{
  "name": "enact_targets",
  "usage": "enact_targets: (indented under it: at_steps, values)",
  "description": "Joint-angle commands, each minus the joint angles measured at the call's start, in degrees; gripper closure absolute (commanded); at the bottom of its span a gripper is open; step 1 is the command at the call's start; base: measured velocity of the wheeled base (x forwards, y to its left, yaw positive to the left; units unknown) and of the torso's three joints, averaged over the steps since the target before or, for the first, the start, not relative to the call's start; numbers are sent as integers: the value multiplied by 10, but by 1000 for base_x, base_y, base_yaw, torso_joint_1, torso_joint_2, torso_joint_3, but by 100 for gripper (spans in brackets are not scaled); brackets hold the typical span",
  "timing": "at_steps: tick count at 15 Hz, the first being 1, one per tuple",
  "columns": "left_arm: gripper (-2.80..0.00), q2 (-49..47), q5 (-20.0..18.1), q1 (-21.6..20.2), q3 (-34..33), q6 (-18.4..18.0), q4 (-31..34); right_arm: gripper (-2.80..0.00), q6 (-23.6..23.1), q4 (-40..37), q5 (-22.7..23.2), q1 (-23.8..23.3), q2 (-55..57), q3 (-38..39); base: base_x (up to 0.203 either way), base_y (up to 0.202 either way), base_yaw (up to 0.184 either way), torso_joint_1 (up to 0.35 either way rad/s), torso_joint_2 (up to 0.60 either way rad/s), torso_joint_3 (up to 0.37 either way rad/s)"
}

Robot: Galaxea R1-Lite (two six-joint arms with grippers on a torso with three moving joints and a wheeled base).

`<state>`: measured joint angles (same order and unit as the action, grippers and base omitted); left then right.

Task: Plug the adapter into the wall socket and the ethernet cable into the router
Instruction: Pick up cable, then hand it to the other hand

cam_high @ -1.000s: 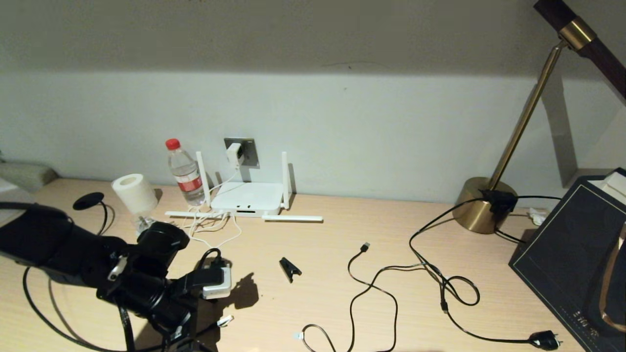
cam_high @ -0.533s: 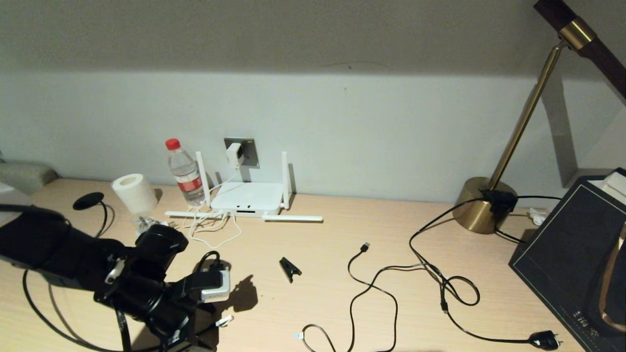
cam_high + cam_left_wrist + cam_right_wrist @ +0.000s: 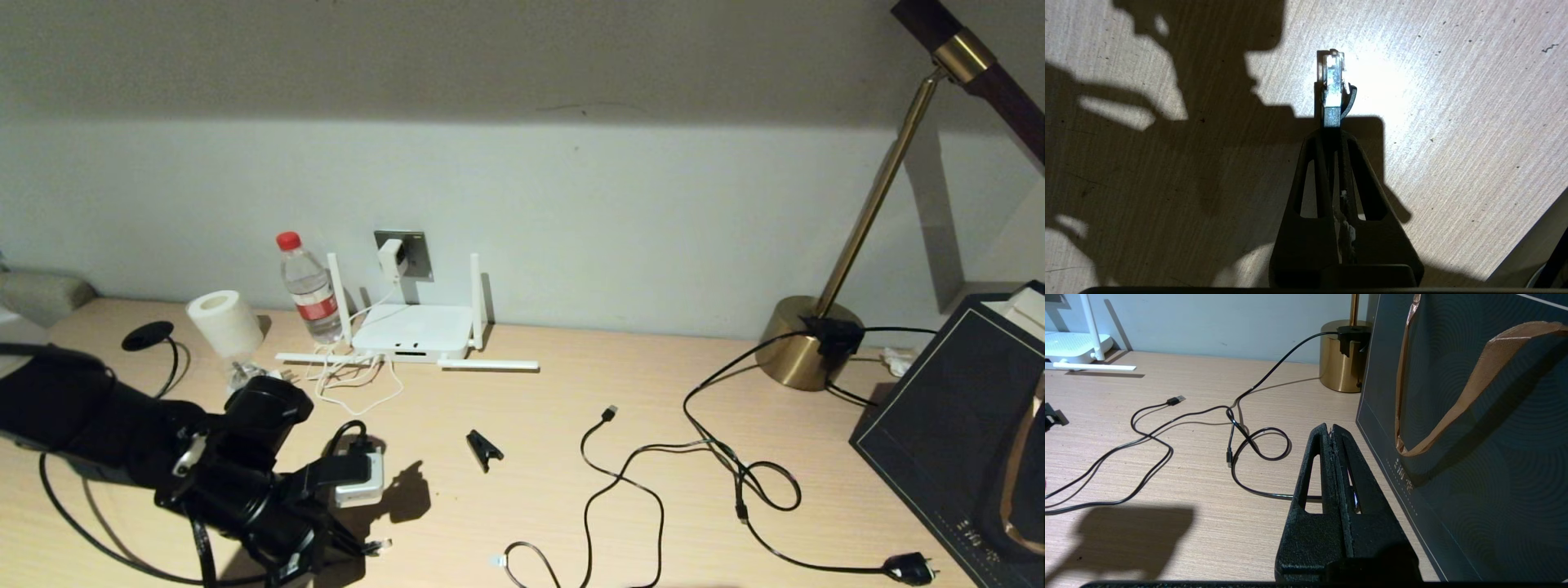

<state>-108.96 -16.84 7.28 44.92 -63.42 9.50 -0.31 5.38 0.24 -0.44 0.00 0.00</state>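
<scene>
Two connections make up the task, and one appears complete: the adapter (image 3: 391,257) already sits in the wall socket (image 3: 411,250), with its thin white cord hanging toward the router (image 3: 413,331). The step in hand is therefore judged to be carrying the ethernet cable (image 3: 1332,87) to the router's port.

Work surface: the desk (image 3: 571,457) carries loose clutter between the arm and the router, including a small black clip (image 3: 484,448) and a thinner USB cable (image 3: 620,474) further right. A bottle (image 3: 309,287) and a paper roll (image 3: 223,323) stand left of the router. Plan a path that lifts above these before moving toward the wall.

Router: it lies flat against the wall below the socket, two antennas upright and two lying on the desk. Its dark port slot faces the robot, low on the near edge, so approach level and low.

Left gripper (image 3: 1331,132): at the near left of the desk, jaws clamped narrow on the cable just behind its clear connector, which projects past the fingertips in line with them. Check that the connector does not rotate in the grip; the clip side must match the port. Draw the trailing cable without snagging.

Right gripper (image 3: 1333,430): parked at the right beside a dark bag (image 3: 1474,437), jaws pressed together, empty.
</scene>
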Motion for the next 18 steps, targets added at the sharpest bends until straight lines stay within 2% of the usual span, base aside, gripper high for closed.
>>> enact_targets:
  at_steps: [1,4,7,9,11,14,16,18]
  values:
    - [0,5,-3,0,-4,-3,1,0,0,1,0,0,1,20,0,0,0,0,0,0]
    - [0,20,-18,1,0,-4,1,0,0,1,0,0,0,20,0,0,0,0,0,0]
    - [0,58,-70,11,39,-9,-13,0,0,1,0,0,0,20,0,0,0,0,0,0]
    - [0,73,-89,19,71,-26,-22,0,0,1,0,0,1,20,0,0,0,0,0,0]
    - [0,77,-99,33,141,-44,0,0,0,1,0,0,0,20,0,0,0,0,0,0]
    - [0,70,-95,73,312,-50,76,0,0,1,0,0,0,20,0,0,0,0,0,0]
    - [0,48,-76,116,424,-50,122,0,0,1,0,0,1,20,0,0,0,0,0,0]
    - [0,29,-38,169,466,-52,144,0,0,0,0,0,1,20,0,0,0,0,0,0]
